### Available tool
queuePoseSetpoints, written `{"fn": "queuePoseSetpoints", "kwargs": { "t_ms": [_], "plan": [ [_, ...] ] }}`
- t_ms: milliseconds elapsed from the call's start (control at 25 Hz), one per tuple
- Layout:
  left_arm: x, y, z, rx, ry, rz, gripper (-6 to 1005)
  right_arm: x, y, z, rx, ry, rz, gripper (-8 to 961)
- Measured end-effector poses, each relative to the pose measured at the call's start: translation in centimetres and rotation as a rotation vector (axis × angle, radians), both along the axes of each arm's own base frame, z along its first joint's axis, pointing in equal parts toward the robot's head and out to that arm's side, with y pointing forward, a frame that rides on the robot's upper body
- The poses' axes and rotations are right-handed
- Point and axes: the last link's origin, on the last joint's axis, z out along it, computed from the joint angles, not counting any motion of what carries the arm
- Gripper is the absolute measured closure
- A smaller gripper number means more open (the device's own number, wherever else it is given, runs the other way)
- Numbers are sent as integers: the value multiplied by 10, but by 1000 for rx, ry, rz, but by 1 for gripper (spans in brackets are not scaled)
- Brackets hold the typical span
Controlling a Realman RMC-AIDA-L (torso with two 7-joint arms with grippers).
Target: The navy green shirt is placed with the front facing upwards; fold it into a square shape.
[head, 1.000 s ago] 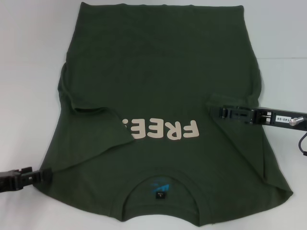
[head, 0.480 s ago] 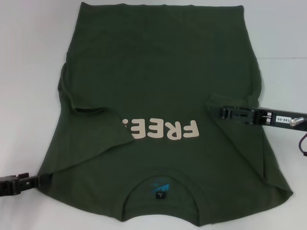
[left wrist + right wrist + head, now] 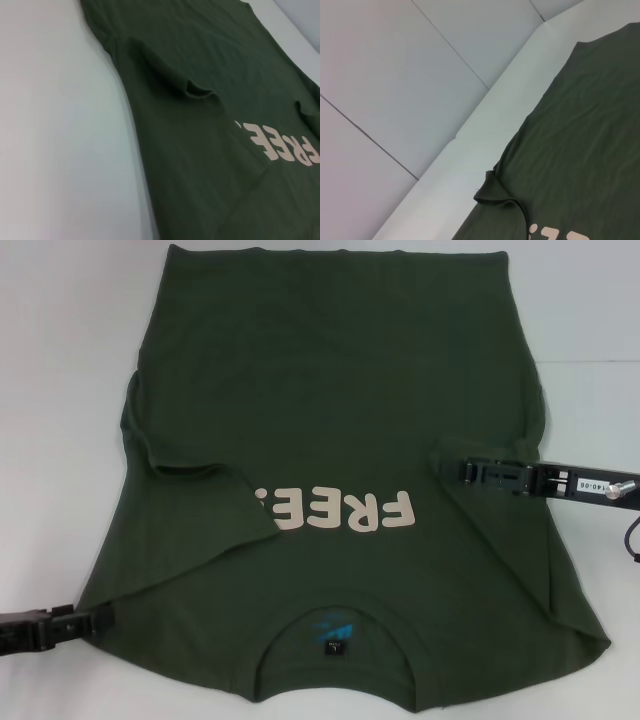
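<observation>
Lying flat on the white table (image 3: 60, 390), the shirt (image 3: 330, 400) has both sleeves folded inward.
Left gripper (image 3: 95, 619) touches the shirt's shoulder edge, right gripper (image 3: 462, 472) over the folded sleeve; finger states unclear.

The navy green shirt (image 3: 580, 150) lies spread on the white tabletop (image 3: 485, 145), one straight edge of it running along beside the tabletop's rim. A sleeve (image 3: 495, 192) is folded in over the body, and cream letters (image 3: 560, 235) just show beside it. Beyond the tabletop's edge lies a pale grey tiled floor (image 3: 395, 75).

Black hands (image 3: 478, 474), white-labelled right arm
</observation>
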Motion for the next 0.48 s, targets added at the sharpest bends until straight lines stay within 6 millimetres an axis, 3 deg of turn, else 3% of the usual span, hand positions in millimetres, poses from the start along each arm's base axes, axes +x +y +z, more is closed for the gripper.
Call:
{"fn": "queuePoseSetpoints", "kwargs": {
  "t_ms": [480],
  "plan": [
    [7,5,-3,-24,-10,-27,213,3,0,3,6,-4,-9,50]
  ]
}}
